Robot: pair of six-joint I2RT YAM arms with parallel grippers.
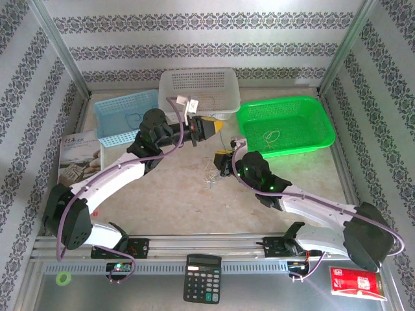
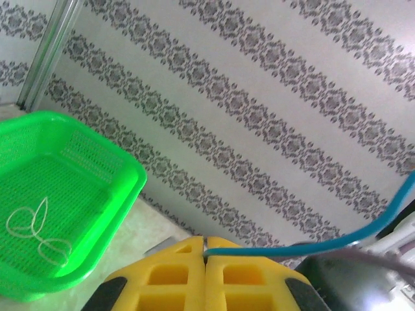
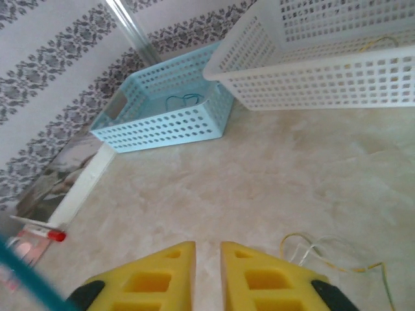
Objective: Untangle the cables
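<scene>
My left gripper [image 1: 219, 126] hangs in front of the white basket [image 1: 200, 84], and its yellow fingers [image 2: 175, 272] are shut on a thin blue cable [image 2: 311, 247] that runs off to the right. A small tangle of tan and whitish cables [image 1: 211, 176] lies on the table in the middle. In the right wrist view these cables [image 3: 324, 249] lie just right of my right gripper [image 3: 207, 249]. That gripper's jaws stand a narrow gap apart with nothing between them. From above, the right gripper [image 1: 220, 159] sits just over the tangle, below the left one.
A blue basket [image 1: 123, 116] at the back left holds a dark blue loop [image 3: 183, 100]. The green basket [image 1: 285, 123] at the back right holds a whitish loop [image 2: 35, 227]. A booklet [image 1: 78, 155] lies at the left, with a calculator [image 1: 201, 278] and a red packet [image 1: 356, 283] on the near rail.
</scene>
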